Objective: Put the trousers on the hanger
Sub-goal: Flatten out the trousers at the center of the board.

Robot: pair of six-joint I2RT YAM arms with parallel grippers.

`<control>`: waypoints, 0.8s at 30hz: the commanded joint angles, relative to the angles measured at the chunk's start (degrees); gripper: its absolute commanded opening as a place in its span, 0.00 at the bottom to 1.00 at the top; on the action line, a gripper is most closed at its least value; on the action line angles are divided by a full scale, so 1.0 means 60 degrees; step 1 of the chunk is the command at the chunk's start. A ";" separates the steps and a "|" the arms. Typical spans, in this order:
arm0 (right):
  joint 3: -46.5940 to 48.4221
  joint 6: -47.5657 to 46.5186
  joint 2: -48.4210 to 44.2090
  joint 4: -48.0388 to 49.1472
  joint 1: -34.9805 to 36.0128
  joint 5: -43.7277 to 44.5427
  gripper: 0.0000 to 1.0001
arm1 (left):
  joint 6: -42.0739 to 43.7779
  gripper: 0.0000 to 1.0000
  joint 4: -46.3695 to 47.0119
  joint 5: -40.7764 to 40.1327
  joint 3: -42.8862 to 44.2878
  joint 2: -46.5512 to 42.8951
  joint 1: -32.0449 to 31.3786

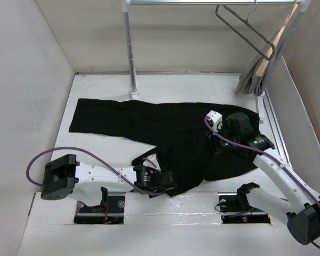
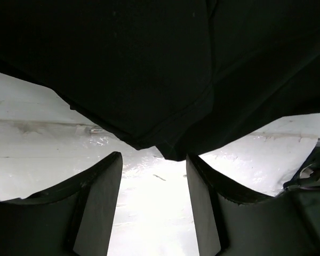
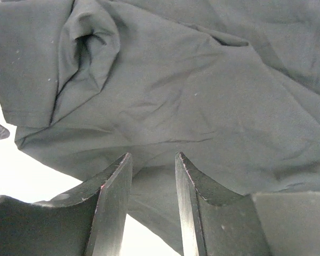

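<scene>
left gripper (image 2: 153, 162) agape near trousers (image 2: 149, 64), in frame

Trousers (image 1: 149, 120) lie on table (image 1: 96, 160), hanger (image 1: 240, 30) behind.

Mid surface (image 1: 101, 152) is covered by trousers (image 1: 165, 125); bare strips lie behind and front-left. Pole (image 1: 130, 53) stands back centre. Hanger (image 1: 245, 26) hangs top right, grey garment (image 1: 250, 74) just beside it, wall (image 1: 304, 106) close.
</scene>
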 commanded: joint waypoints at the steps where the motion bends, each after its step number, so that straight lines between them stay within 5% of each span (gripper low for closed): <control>1: -0.0180 0.0046 -0.0414 -0.0019 0.0103 -0.0396 0.44 | -0.1088 0.47 0.0093 -0.0817 -0.0066 0.0153 0.0008; 9: -0.0517 -0.0115 -0.0927 -0.0312 0.0205 -0.0470 0.42 | -0.1630 0.28 -0.0126 -0.0847 0.0286 0.0740 -0.0080; 19: -0.0518 -0.0364 -0.0810 -0.0356 0.0205 -0.0734 0.42 | -0.2216 0.48 -0.1151 -0.1008 0.0330 0.0886 -0.0080; 24: -0.0518 -0.0364 -0.0795 -0.0356 0.0205 -0.0748 0.42 | -0.2435 0.37 -0.1020 -0.1300 0.0227 0.0886 -0.0080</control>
